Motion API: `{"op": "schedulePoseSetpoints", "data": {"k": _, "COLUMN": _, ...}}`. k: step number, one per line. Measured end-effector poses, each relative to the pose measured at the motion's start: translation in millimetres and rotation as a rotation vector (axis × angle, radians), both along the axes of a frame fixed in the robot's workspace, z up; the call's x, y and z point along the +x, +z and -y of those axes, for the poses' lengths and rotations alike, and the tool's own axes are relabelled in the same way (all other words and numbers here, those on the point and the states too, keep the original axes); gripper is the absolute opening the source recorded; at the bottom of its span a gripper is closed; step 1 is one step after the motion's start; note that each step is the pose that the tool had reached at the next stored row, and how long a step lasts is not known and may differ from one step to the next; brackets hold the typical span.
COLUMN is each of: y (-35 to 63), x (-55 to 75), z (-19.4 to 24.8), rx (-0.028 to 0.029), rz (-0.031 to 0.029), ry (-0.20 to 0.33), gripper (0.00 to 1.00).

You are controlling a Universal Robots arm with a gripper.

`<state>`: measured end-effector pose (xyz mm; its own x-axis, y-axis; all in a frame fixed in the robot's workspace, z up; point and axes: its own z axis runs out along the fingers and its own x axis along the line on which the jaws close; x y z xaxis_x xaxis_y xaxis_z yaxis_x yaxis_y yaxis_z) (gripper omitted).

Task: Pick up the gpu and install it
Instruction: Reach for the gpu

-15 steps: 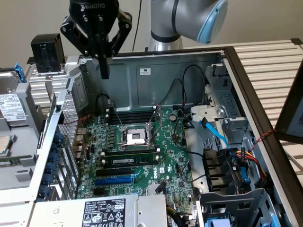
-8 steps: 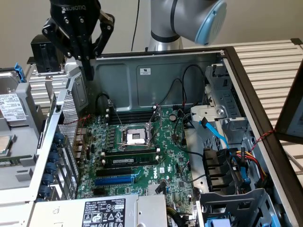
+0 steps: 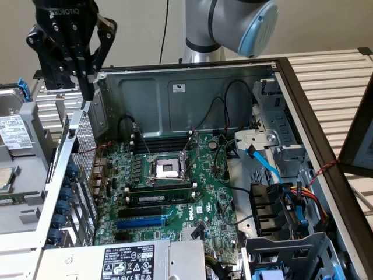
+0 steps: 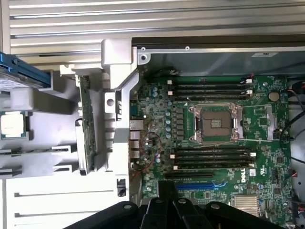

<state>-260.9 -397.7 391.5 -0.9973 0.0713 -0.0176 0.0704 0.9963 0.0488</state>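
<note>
The open computer case (image 3: 192, 87) lies below me, with the motherboard (image 3: 210, 192) flat inside it. Its blue slot (image 4: 195, 185) looks bare, so I judge nothing is installed yet. My tool (image 3: 78, 76) hangs high over the case's perforated wall (image 3: 81, 157); it is closed. A grey holder (image 4: 112, 71) sits outside that wall. The gpu (image 4: 86, 124) stands on edge in it, below my tool on the side away from the motherboard, its long axis parallel to the wall.

We see soft, even light; the metal wall of the computer case (image 3: 151, 96) shines slightly, and its lower corners are dim.
</note>
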Motion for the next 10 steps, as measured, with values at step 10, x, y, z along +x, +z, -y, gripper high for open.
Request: {"op": "schedulePoseSetpoints", "data": {"k": 10, "y": -2.4, "x": -41.6, "z": -3.1, "rx": 0.0, "rz": -0.0009, "ry": -0.001, "gripper": 0.11}}
